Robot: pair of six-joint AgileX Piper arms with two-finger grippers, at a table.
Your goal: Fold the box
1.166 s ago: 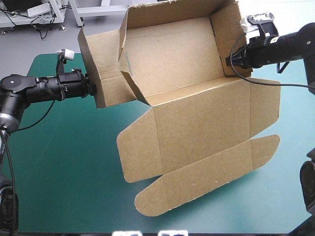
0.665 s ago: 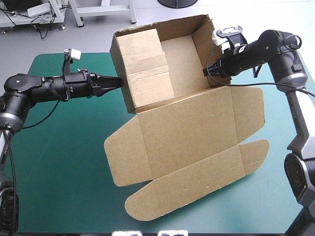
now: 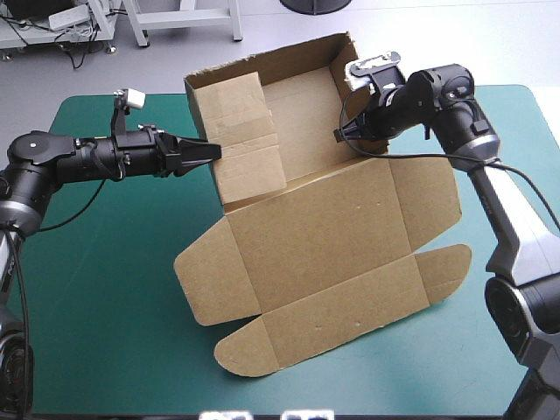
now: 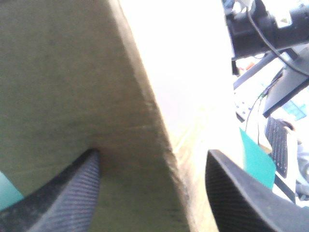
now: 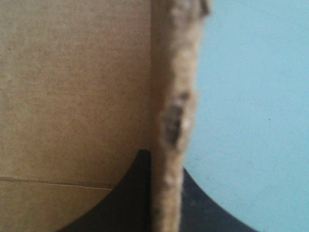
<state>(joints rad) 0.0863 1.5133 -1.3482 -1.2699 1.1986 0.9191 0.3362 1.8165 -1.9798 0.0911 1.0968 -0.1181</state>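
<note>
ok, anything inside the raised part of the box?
Only bare brown board shows inside the box. The left wall, leaning inward, hides the floor and corner behind it. The right tool, shut on the right wall, covers a small patch there.

The box [image 3: 332, 227] stands between the left tool [image 3: 214, 151] and right tool [image 3: 340, 136].

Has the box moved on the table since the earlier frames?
Yes. The box has shifted toward the left edge of the teal-green cover; more of the cover lies bare to the box's right than earlier.
</note>
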